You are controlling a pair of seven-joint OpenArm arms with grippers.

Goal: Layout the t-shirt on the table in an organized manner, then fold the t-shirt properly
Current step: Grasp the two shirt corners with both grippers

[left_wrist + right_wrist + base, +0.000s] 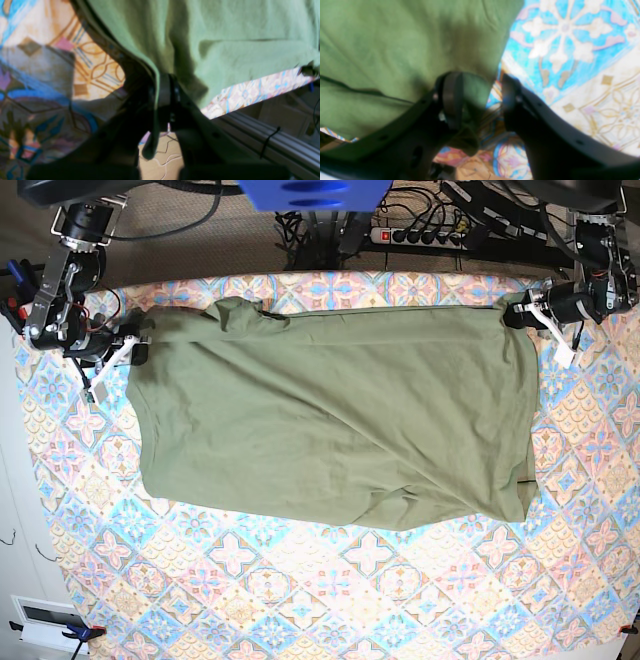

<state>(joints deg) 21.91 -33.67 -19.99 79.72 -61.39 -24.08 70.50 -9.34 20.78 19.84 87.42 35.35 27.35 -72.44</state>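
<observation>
The olive-green t-shirt [330,420] lies spread wide across the far half of the patterned table [300,600], with some wrinkles and a folded lower right corner. My left gripper [515,312] is at the shirt's far right corner. In the left wrist view it [162,95] is shut on the shirt's edge [225,37] above the table [37,87]. My right gripper [135,350] is at the shirt's far left edge. In the right wrist view it [481,100] is open, jaws apart, with a flap of the shirt [382,45] hanging against one finger [452,97] over the table [570,37].
A power strip with cables [450,235] lies behind the table's far edge. An aluminium rail [262,135] runs beside the table edge near my left gripper. A white unit [40,615] stands at the lower left.
</observation>
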